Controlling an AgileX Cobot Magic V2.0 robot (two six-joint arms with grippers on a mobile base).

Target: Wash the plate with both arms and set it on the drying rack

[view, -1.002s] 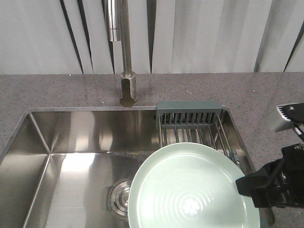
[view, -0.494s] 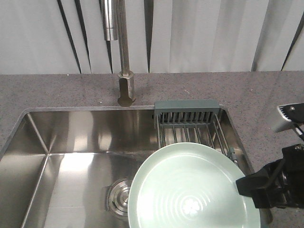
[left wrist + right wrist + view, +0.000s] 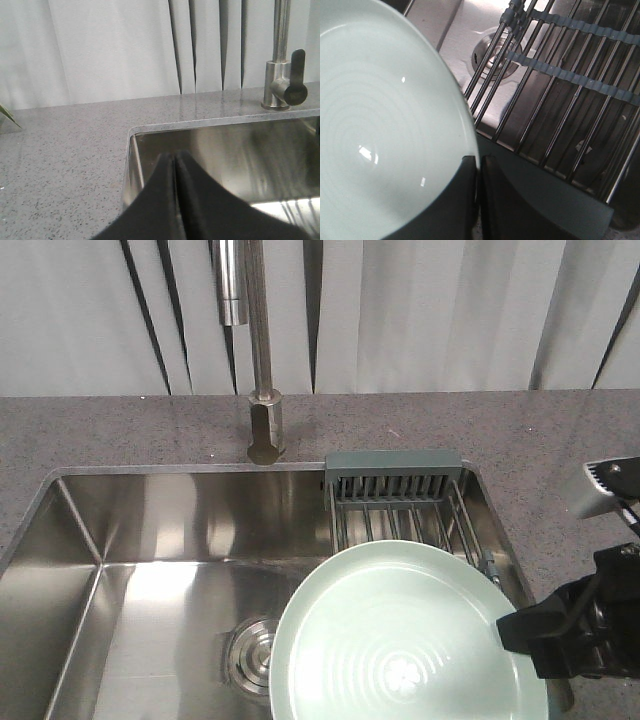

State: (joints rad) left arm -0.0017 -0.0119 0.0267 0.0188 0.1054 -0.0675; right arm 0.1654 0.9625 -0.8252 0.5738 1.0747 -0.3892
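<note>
A speckled grey stone worktop (image 3: 120, 430) frames a rectangular brushed-steel sink (image 3: 180, 530). The round, glossy mint plate (image 3: 400, 640), marked with concentric rings, hangs over the sink's right side and overlaps the near end of the steel-wire drying rack (image 3: 395, 485). The black right tool (image 3: 479, 162) pinches the plate's rim. The left tool (image 3: 174, 157) has its fingers pressed together and holds nothing.

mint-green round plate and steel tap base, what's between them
Between the pale mint-green plate and steel tap, the front view shows only the bare back wall of the shiny steel basin and speckled grey counter.
</note>
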